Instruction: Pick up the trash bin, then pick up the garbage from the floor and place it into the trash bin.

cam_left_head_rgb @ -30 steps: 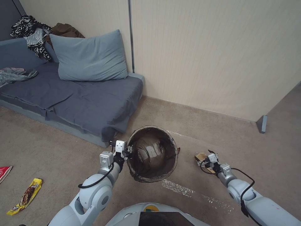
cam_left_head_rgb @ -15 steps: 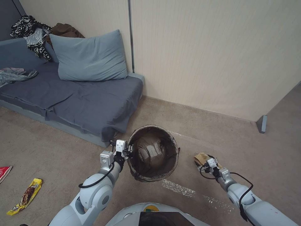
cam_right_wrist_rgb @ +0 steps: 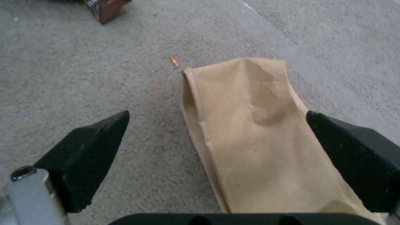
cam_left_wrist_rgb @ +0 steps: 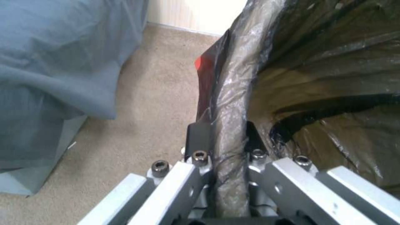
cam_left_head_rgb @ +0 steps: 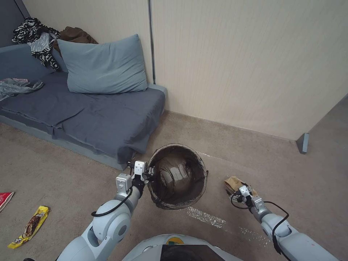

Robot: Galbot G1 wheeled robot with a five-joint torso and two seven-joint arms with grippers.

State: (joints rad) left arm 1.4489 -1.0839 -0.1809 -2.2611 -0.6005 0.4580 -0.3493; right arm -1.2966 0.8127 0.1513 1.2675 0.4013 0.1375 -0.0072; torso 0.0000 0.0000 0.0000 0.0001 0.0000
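Note:
The trash bin [cam_left_head_rgb: 177, 177], a round bucket lined with a dark brown bag, hangs just above the carpet. My left gripper [cam_left_head_rgb: 145, 177] is shut on its near-left rim. In the left wrist view both fingers [cam_left_wrist_rgb: 200, 137] clamp the bag-covered rim [cam_left_wrist_rgb: 233, 93]. A brown paper bag [cam_left_head_rgb: 233, 182], one piece of the garbage, lies flat on the carpet to the bin's right. My right gripper [cam_left_head_rgb: 240, 193] hovers at its near end, open. In the right wrist view the bag [cam_right_wrist_rgb: 250, 134] lies between the spread black fingers [cam_right_wrist_rgb: 96, 147]. A yellow snack wrapper [cam_left_head_rgb: 29, 226] and a red wrapper [cam_left_head_rgb: 5, 199] lie far left.
A grey-blue sofa [cam_left_head_rgb: 90, 112] with a pillow [cam_left_head_rgb: 103, 65] and clothes stands behind the bin on the left. The beige wall [cam_left_head_rgb: 246, 65] closes the back. A strip of shiny tape [cam_left_head_rgb: 204, 216] crosses the carpet in front of me. A tiny orange scrap [cam_right_wrist_rgb: 174, 61] lies beyond the paper bag.
My right arm has come down toward the paper bag. The left gripper and the bin have stayed in place.

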